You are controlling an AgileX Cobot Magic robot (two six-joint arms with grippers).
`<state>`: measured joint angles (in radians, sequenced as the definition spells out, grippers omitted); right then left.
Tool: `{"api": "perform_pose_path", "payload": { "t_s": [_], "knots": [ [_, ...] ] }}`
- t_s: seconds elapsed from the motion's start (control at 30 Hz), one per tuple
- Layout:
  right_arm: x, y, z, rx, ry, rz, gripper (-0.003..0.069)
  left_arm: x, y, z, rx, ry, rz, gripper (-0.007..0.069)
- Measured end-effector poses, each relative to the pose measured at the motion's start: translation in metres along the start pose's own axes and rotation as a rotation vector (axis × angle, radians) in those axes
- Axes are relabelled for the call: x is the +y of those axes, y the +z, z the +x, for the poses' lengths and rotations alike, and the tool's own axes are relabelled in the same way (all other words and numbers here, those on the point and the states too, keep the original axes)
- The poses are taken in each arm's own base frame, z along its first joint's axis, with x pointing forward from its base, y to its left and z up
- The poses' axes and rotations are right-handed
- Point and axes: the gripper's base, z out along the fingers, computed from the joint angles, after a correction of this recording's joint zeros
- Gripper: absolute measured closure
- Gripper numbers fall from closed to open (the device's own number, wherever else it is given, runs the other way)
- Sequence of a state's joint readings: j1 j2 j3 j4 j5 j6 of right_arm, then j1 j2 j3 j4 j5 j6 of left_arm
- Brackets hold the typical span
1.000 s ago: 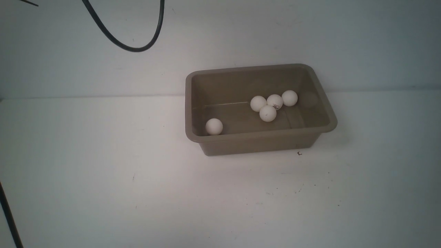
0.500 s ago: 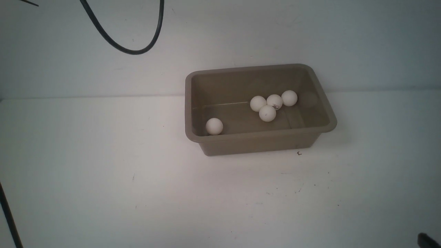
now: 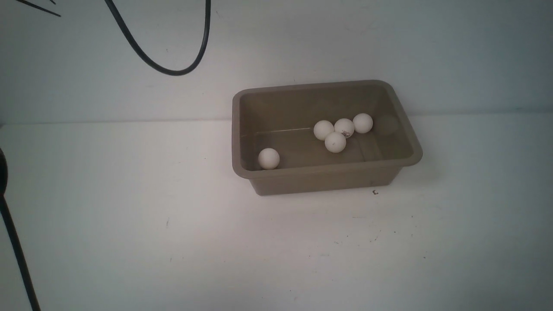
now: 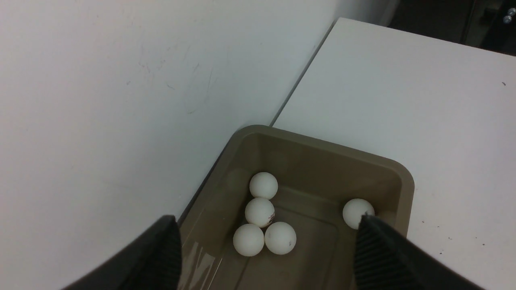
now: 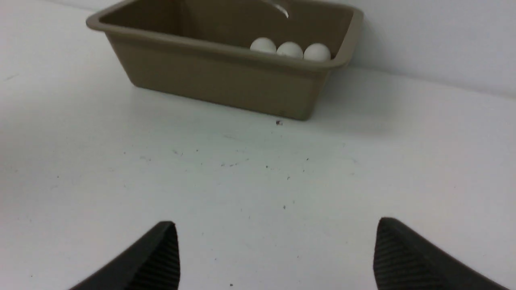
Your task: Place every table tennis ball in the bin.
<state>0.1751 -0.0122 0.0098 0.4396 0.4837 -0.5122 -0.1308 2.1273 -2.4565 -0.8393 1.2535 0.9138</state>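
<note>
- Taupe plastic forms the bin point(image 3: 324, 183), which is set on the white table point(image 3: 129, 224) close by the back wall.
- Six table tennis balls point(image 3: 335, 142) are counted inside it: four are clustered, touching one another, toward the bin's right end, and a lone ball point(image 3: 268, 158) is lodged in each of the two near corners.
- No ball is seen on the table in any view, so the task is judged finished, with only a clean retreat to be made.
- The left gripper point(image 4: 265, 219) is held above the bin with its jaws apart and nothing between them.
- The right gripper point(image 5: 276, 221) is poised low over bare table, well apart from the bin, jaws spread wide and empty.
- The left arm is best raised straight up before being drawn aside, so that the flared rim is not clipped and the light bin is not tipped.
- A final count should be taken once the balls are unobstructed.
</note>
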Motion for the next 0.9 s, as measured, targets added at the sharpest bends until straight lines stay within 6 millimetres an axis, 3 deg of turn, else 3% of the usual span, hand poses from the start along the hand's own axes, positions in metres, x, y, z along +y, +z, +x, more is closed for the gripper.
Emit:
{"api": "perform_pose_path", "payload": {
  "t_s": [0.4,0.9],
  "knots": [
    [-0.0069,0.0006,-0.0009,-0.028,-0.139,0.08,0.0071,0.0015,0.0057,0.0026,-0.019,-0.024,0.028,0.0104],
    [-0.0055,0.0008,-0.0014,-0.038,-0.087,0.064,0.0071,0.0015,0.0057,0.0026,-0.019,-0.013,0.027,0.0104]
  ]
}}
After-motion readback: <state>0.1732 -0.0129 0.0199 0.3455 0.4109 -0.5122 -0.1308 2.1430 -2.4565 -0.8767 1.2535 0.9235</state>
